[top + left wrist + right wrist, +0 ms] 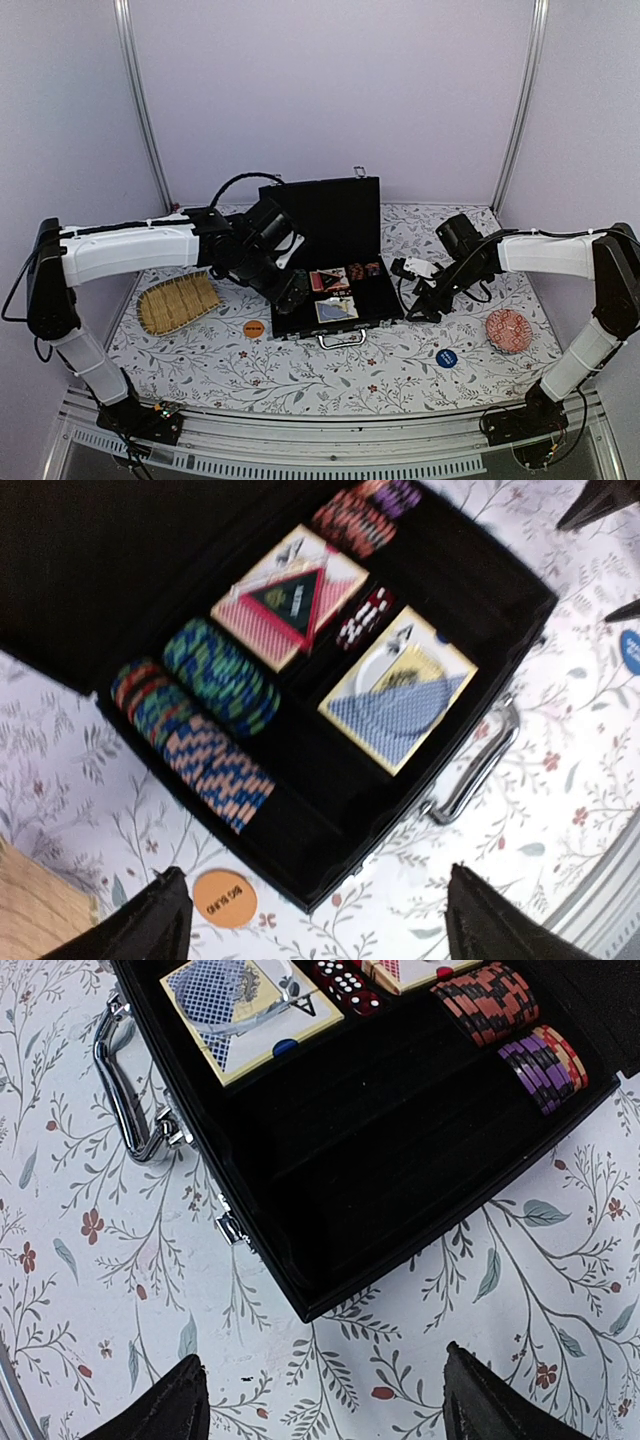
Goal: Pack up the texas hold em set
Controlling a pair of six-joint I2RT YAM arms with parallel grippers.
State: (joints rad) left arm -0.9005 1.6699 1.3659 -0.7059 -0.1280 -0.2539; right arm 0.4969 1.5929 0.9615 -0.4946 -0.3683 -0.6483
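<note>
The black case (322, 218) stands open mid-table, lid upright. Its base (325, 815) holds rows of chips (215, 678), a red deck (285, 595), a blue deck (400, 692) and red dice (362, 618); more chips (500, 1005) lie at its far right end. An orange dealer disc (224, 898) lies on the cloth beside the case's left front corner. A blue disc (446, 358) lies to the front right. My left gripper (315, 905) hovers open above that corner, holding nothing. My right gripper (320, 1385) hangs open and empty over the cloth off the case's right front corner (310, 1305).
A woven straw tray (178, 302) lies left of the case, under the left arm. A red patterned bowl (508, 330) sits at the right. The case's silver handle (125, 1090) juts toward the table's near edge.
</note>
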